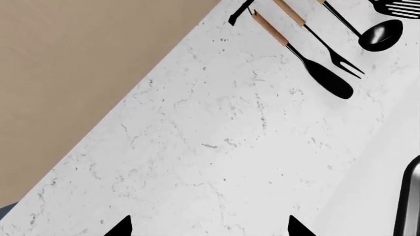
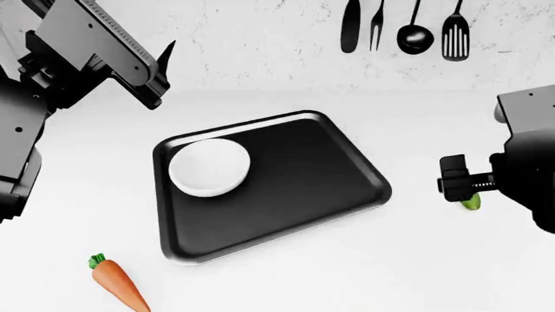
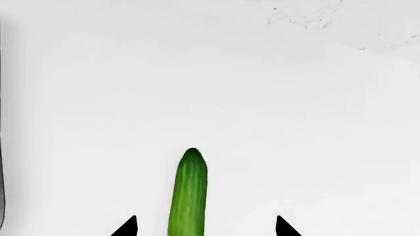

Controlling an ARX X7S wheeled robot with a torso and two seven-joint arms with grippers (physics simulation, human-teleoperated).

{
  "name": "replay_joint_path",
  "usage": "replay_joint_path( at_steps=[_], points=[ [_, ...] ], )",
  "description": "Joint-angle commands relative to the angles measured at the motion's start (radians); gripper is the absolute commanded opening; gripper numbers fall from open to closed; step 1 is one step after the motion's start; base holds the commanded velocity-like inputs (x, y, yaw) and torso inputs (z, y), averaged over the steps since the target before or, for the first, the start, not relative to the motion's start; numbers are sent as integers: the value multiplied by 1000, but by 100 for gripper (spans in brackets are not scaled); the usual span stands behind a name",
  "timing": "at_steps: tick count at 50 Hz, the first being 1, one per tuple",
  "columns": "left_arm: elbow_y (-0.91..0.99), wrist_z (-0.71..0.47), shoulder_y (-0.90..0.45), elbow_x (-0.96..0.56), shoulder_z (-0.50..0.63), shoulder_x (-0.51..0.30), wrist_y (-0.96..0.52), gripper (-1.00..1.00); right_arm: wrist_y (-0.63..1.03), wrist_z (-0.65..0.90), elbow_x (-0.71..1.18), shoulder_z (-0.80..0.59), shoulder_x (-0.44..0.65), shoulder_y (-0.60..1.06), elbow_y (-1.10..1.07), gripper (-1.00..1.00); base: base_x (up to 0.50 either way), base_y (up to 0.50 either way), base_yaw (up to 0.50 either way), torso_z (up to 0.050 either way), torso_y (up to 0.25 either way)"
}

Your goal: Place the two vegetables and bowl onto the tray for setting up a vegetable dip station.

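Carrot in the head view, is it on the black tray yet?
No, the carrot lies on the white counter off the tray's near left corner, and only the bowl sits on the tray.

In the head view the right arm hides nearly all of the cucumber (image 2: 471,203), leaving one green tip; the carrot (image 2: 117,281) runs off the bottom edge; in the right wrist view the cucumber's near end is cut off; only the fingertips (image 3: 126,227) of the right tool show; the tray (image 1: 412,201) shows only as an edge sliver in the left wrist view.
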Motion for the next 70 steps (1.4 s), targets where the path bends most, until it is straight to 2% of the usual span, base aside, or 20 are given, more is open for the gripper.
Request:
replay_joint_path(
  at_steps=[1,12,28,43,70],
  points=[
    [1,-2,3,0,2,1,2,100,-1,-15,-35,-25,-28,-17,70,100,0,0,0,0,0],
    [1,-5,5,0,2,1,2,100,-43,-50,-85,-41,-69,-48,137,100,0,0,0,0,0],
    [4,-10,14,-4,-2,-2,3,100,-81,-68,-106,-47,-75,-85,190,100,0,0,0,0,0],
    [6,-8,9,-4,1,-3,-2,100,-162,-162,-174,-67,-156,-136,280,100,0,0,0,0,0],
    [12,-12,14,-6,1,-4,-2,100,-243,-213,-210,-80,-193,-217,365,100,0,0,0,0,0]
  ],
)
